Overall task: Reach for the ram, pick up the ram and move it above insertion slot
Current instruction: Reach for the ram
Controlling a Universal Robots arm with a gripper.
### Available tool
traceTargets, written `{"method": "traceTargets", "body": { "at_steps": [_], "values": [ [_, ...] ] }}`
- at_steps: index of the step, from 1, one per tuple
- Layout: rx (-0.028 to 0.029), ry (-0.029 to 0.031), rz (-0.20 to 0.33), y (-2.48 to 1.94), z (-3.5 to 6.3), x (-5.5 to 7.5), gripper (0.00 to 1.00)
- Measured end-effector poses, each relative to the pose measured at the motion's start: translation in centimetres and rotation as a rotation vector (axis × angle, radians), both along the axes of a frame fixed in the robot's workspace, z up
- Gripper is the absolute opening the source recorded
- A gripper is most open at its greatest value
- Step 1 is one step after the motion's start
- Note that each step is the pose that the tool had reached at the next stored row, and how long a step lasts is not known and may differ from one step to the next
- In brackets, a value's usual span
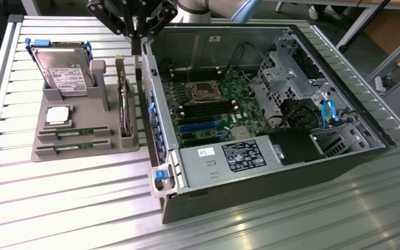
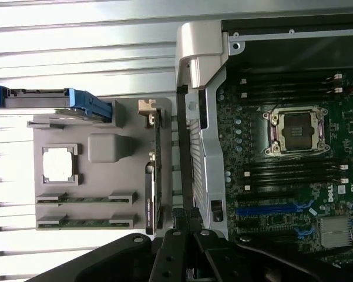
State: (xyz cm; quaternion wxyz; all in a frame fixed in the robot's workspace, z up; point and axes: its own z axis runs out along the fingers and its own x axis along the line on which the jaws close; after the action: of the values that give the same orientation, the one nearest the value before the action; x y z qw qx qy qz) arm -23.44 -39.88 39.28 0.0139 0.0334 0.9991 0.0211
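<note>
Well below the shut, seemingly empty pincer (image 1: 136,50) and off to its side away from the computer case (image 1: 255,203), flat in a slot of the grey tray (image 1: 82,117): the ram (image 1: 75,133), one of two green strips there, long axis aimed crosswise toward the case wall

Strong light falls from above. The ribbed metal table (image 1: 68,192) glares near white beside the tray (image 1: 96,120) in the exterior view, and its slats wash out pale in the wrist view. Inside the case (image 1: 255,190) shade gathers, leaving the board (image 1: 214,104) dim. The gripper (image 1: 136,44) reads as black, its joints and screws still clear.
</note>
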Motion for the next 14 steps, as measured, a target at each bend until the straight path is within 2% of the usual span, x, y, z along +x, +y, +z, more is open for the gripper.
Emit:
{"method": "traceTargets", "body": {
  "at_steps": [14],
  "values": [
    [0.0,0.0,0.0,0.0,0.0,-1.5,0.1]
  ]
}}
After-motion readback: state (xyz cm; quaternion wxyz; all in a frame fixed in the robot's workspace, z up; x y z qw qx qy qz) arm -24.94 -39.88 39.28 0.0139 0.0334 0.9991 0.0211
